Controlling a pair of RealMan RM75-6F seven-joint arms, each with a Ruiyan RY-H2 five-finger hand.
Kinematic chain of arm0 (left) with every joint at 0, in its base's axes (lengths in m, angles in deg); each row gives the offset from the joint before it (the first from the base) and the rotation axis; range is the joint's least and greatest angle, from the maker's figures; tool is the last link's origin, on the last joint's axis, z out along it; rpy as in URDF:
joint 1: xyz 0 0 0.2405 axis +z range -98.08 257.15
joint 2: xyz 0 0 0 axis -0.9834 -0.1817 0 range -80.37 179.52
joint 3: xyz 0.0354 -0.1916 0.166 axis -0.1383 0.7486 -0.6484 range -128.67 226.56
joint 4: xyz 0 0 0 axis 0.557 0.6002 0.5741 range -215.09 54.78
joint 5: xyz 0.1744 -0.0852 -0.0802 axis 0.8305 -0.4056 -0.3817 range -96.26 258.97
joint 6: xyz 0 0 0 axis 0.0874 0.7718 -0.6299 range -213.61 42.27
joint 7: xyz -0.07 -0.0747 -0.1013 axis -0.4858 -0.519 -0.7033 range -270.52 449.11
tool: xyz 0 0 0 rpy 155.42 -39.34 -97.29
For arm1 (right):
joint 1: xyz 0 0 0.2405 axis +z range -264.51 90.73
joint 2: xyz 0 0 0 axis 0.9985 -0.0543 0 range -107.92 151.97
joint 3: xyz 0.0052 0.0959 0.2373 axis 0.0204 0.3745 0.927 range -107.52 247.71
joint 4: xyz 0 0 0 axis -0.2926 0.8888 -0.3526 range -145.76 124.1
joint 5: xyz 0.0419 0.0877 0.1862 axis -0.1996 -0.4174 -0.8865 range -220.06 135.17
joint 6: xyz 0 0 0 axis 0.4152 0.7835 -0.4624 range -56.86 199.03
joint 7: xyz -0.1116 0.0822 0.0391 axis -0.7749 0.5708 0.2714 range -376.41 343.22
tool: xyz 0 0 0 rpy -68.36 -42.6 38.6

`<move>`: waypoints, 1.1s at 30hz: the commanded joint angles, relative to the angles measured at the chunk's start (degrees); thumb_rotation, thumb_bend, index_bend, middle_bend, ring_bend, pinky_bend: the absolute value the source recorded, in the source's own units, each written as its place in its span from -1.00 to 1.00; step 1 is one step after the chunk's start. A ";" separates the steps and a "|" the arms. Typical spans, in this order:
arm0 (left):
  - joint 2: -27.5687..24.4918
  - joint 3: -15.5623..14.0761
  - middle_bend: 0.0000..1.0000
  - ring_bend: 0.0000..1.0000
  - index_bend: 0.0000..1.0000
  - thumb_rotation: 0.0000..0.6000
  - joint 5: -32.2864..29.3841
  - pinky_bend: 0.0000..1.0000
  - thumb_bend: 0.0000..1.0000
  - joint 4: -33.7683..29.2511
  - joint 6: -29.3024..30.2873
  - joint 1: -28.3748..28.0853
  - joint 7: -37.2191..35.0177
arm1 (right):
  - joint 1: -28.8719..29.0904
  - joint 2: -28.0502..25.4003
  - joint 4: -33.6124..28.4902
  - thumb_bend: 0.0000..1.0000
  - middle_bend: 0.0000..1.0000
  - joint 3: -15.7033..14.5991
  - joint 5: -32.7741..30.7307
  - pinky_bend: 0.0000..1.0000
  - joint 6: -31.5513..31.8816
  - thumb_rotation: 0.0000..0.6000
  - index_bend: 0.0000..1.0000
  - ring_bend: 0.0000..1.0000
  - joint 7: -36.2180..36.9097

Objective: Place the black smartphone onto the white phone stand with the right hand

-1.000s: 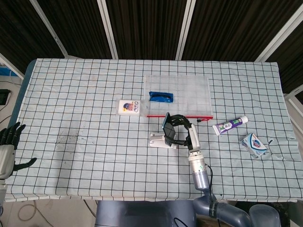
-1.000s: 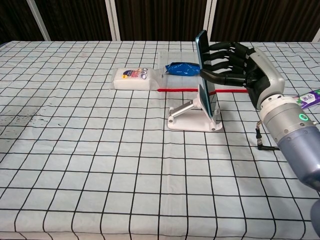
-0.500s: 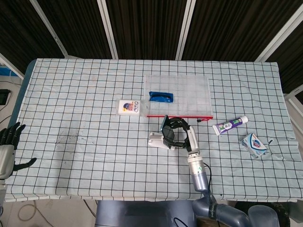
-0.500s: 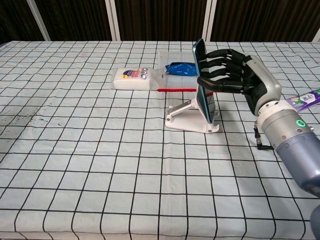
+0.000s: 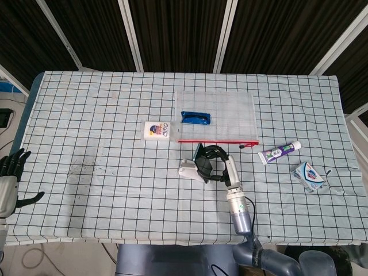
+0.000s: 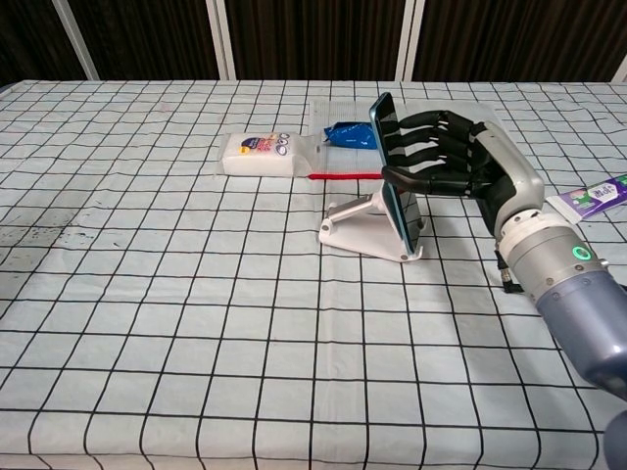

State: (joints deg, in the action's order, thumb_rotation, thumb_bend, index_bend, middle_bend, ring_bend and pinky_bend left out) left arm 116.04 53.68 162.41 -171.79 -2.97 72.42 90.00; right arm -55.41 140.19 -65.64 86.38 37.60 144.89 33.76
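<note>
The black smartphone [image 6: 391, 162] stands on edge, leaning left, its lower end against the lip of the white phone stand [image 6: 364, 227]. My right hand [image 6: 453, 155] grips the phone from the right, fingers wrapped over its back and thumb below. In the head view the phone [image 5: 198, 156] and right hand [image 5: 215, 165] sit over the stand [image 5: 188, 171] near the table's middle. The stand sits flat on the table, turned slightly. My left hand [image 5: 8, 175] hangs off the table's left edge, fingers spread, holding nothing.
A clear zip bag [image 5: 215, 117] with a blue packet [image 5: 195, 118] lies behind the stand. A white wipes pack [image 5: 156, 130] sits to its left. A toothpaste tube [image 5: 279, 152] and a soap packet [image 5: 310, 175] lie at the right.
My right hand has moved left and down with the phone, tilting it further left. The stand has been pushed left and turned slightly.
</note>
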 commanded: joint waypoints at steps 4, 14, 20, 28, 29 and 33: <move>-0.01 -0.01 -1.00 -1.00 -1.00 1.00 0.07 -1.00 -1.00 -0.02 0.08 0.03 -0.04 | -0.18 0.19 0.40 -0.38 -0.07 -0.28 0.42 -0.05 0.47 1.00 0.04 -0.24 -0.20; -0.04 -0.04 -1.00 -1.00 -1.00 1.00 0.11 -1.00 -1.00 -0.06 0.09 0.04 -0.10 | -0.12 0.45 1.18 -0.37 -0.07 -0.01 0.50 -0.06 0.82 1.00 0.03 -0.24 -0.92; -0.05 -0.08 -1.00 -1.00 -1.00 1.00 0.11 -1.00 -1.00 -0.08 0.01 0.03 -0.11 | -0.26 0.57 1.61 -0.38 -0.12 -0.45 0.67 -0.13 0.68 1.00 -0.03 -0.29 -1.24; -0.09 -0.07 -1.00 -1.00 -1.00 1.00 0.12 -1.00 -1.00 -0.11 0.10 0.07 -0.17 | -0.28 -0.27 1.11 -0.89 -0.63 -1.70 0.72 -0.56 -1.53 1.00 -0.76 -0.78 -2.67; -0.09 -0.07 -1.00 -1.00 -1.00 1.00 0.16 -1.00 -1.00 -0.12 0.12 0.07 -0.19 | -0.27 -0.46 0.87 -0.92 -0.68 -1.81 0.81 -0.59 -1.64 1.00 -0.85 -0.82 -2.96; -0.11 -0.10 -1.00 -1.00 -1.00 1.00 0.23 -1.00 -1.00 -0.10 0.14 0.08 -0.22 | -0.32 -0.88 -0.08 -0.99 -0.78 -1.82 0.73 -0.64 -1.78 1.00 -1.00 -0.90 -4.42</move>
State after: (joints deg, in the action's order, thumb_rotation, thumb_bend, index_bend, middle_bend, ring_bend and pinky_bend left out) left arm 115.93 53.58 162.64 -171.89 -2.83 72.50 89.76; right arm -55.69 139.47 -65.44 84.61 38.35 143.17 29.64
